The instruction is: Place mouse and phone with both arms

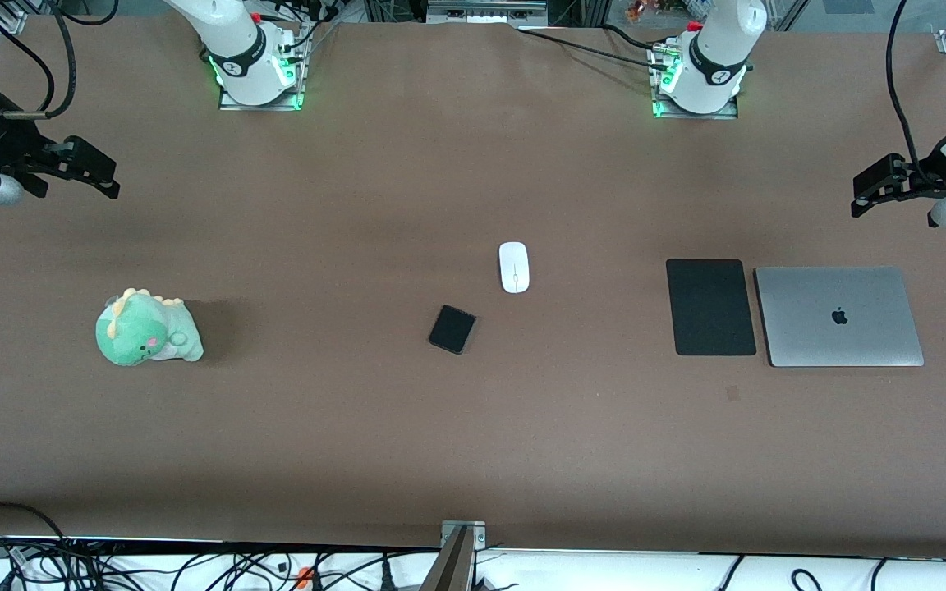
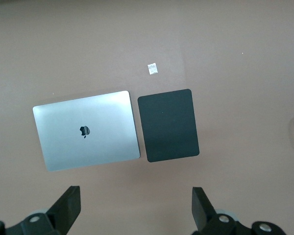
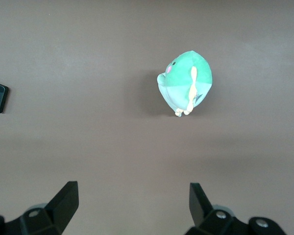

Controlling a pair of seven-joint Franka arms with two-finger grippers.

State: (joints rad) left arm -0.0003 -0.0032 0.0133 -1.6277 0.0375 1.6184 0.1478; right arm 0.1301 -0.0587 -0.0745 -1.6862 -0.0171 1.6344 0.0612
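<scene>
1. We are looking at a brown table (image 1: 473,443) carrying everything in the scene, and we are taking the closed silver Apple laptop (image 1: 839,317) as our landmark; it is lying flat toward the left arm's end of the table.
2. We are seeing the left arm (image 1: 715,57) and the right arm (image 1: 235,49) both waiting, neither one touching anything.
3. The green plush dinosaur (image 1: 147,329) is sitting well apart from the laptop, toward the right arm's end of the table.
4. The matte black mouse pad (image 1: 710,307) is lying just beside the laptop, on the side facing the right arm's end, with a thin strip of table showing between them.
5. The left gripper (image 1: 865,195) is hanging in the air with its fingers spread wide and holding nothing; its wrist view is looking down on the laptop and the pad.
6. The right gripper (image 1: 103,178) is hanging over bare table at the right arm's end, well apart from the laptop, its fingers likewise spread wide around nothing.
7. The phone (image 1: 452,328) is lying on the table well apart from the laptop, toward the right arm's end past the pad, turned at a slight angle.
8. The mouse (image 1: 513,267) is lying near the phone, farther from the front camera than it, and closer to the laptop than the phone is.
</scene>
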